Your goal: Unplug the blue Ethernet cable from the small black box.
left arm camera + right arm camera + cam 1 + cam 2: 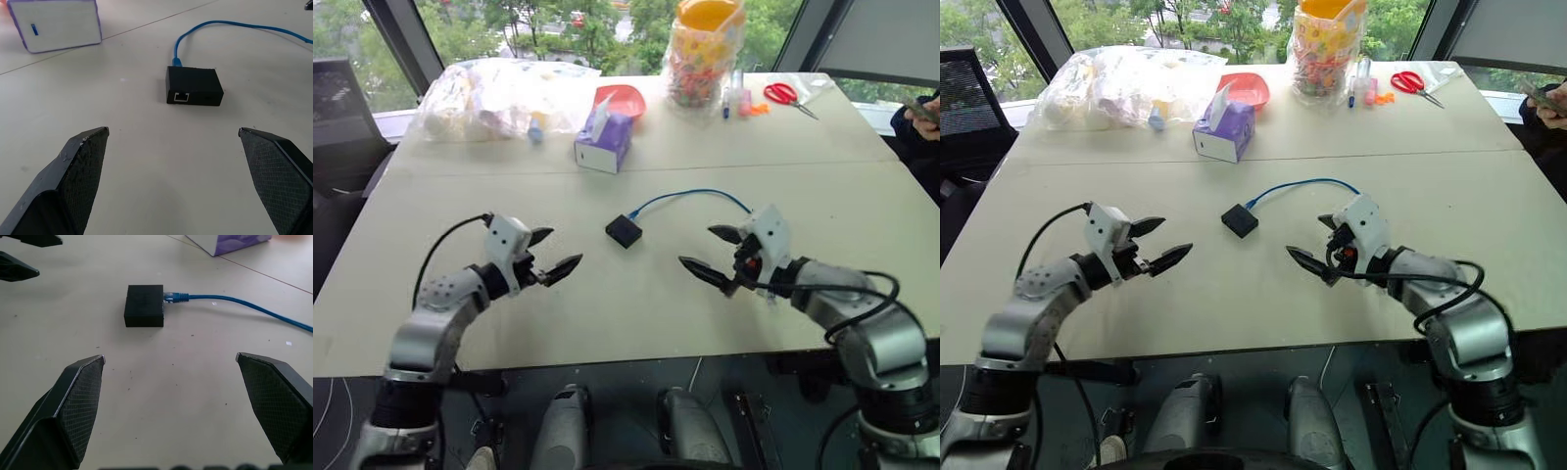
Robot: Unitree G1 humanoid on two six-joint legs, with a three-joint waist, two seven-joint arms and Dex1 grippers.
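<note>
Item 1. Small black box (624, 232), one: lies flat near the middle of the table (607, 313), between the two grippers and a little beyond them, so either arm can reach it. One empty socket faces the left gripper, as the left wrist view shows.

Item 2. Blue Ethernet cable (690, 195), one: plugged into the far side of the box, arcing over the tabletop toward the right gripper, where its other end is hidden. The plug is still seated, so the unplugging is judged not yet begun.

Item 3. Left gripper (554, 254), one: jaws spread wide, holding nothing, hovering above the table and aimed at the box, probably to steady it.

Item 4. Right gripper (715, 252), one: jaws equally wide, empty, aimed at the box from the opposite side, nearer the cable.

Item 5. Far-edge clutter, well apart from the work: one purple tissue box (604, 143), one red bowl (621, 99), one pair of red scissors (787, 96), one bag of coloured items (705, 51), one clear plastic bag (499, 95).
</note>
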